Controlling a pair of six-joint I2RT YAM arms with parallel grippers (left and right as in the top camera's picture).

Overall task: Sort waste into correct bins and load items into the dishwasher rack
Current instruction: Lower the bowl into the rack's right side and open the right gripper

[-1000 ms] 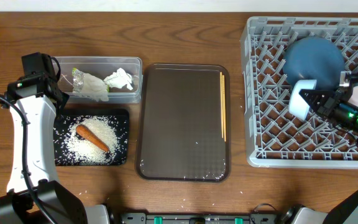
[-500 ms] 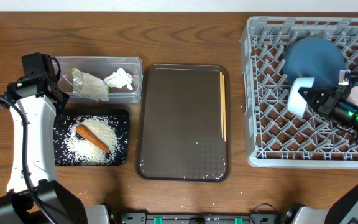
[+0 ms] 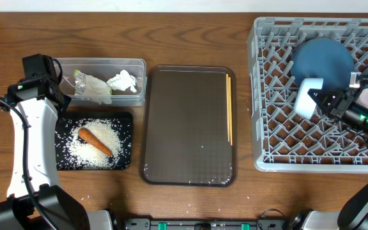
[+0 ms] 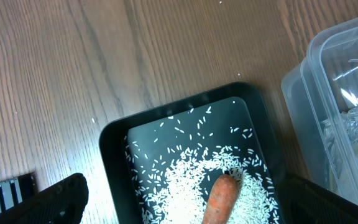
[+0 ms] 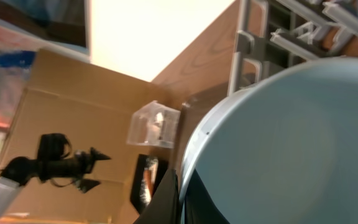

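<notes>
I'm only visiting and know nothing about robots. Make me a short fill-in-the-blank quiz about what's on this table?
1. The carrot lies on rice in the ___ tray.
2. The chopsticks lie on the ___ serving tray.
3. Over the rack, the right gripper grips a small bowl coloured ___.
Missing words: black; brown; light-blue.
</notes>
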